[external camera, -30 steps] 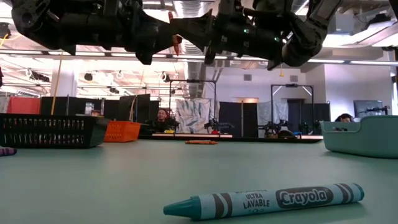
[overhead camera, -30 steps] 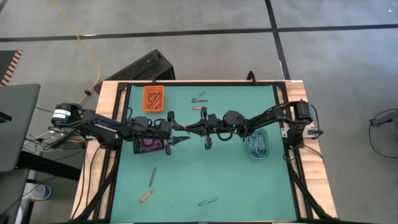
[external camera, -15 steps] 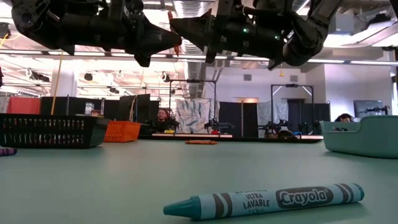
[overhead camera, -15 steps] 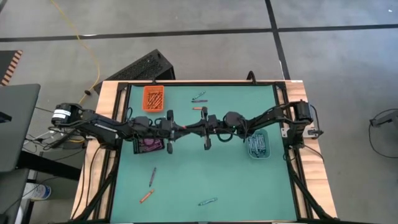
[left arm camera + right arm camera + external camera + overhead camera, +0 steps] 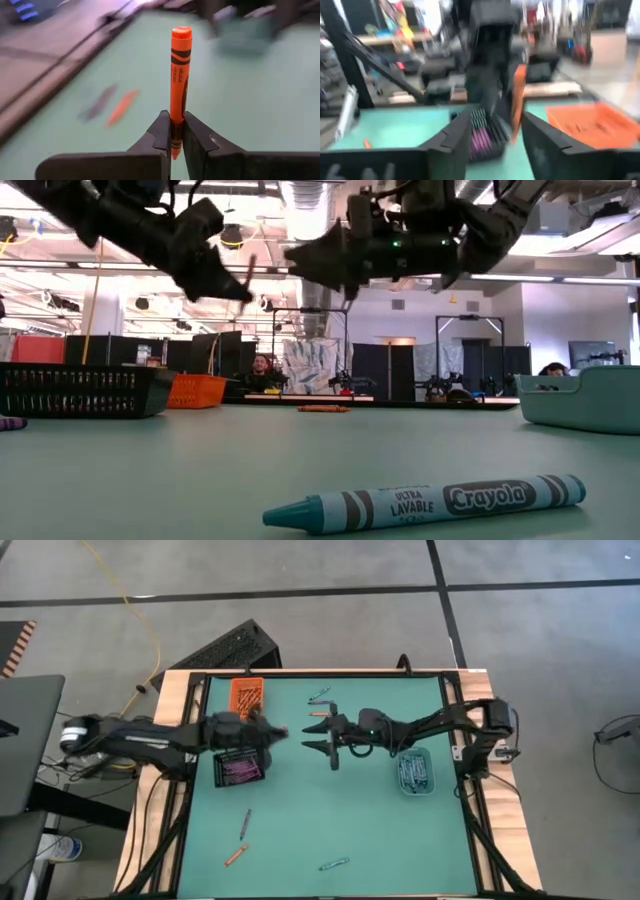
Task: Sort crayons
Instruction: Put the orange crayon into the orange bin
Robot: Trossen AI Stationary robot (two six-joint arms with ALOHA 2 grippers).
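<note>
My left gripper (image 5: pixel 275 732) is shut on an orange crayon (image 5: pixel 180 75) and hangs above the table between the black tray (image 5: pixel 238 768) and the orange tray (image 5: pixel 247 697). My right gripper (image 5: pixel 312 736) stands open a little to its right, also high over the table, with nothing between its fingers (image 5: pixel 455 135). Purple crayons lie in the black tray, orange ones in the orange tray, blue ones in the clear tray (image 5: pixel 413 772). Loose crayons lie on the mat: a teal one (image 5: pixel 425 502) near the front edge, plus others (image 5: pixel 244 824) (image 5: pixel 235 856) (image 5: pixel 317 715) (image 5: pixel 319 695). My left gripper pinches the orange crayon between its two fingers near the crayon's pointed end (image 5: pixel 176 117); the point shows just below the fingertips (image 5: pixel 162 132). The crayon stands roughly upright, crosswise to the fingers, flat end (image 5: pixel 181 32) up. It is lifted clear of the table.
The three trays stand on the green mat (image 5: pixel 330 810): orange at the far left, black at the left, clear at the right. A black frame (image 5: pixel 200 720) borders the mat. People sit in the room behind the table in the low view.
My left gripper has shut on the orange crayon that my right gripper held. My right gripper has then opened and let go. My left gripper has carried the crayon toward the table's left and far edge, away from my right gripper, and has tipped.
</note>
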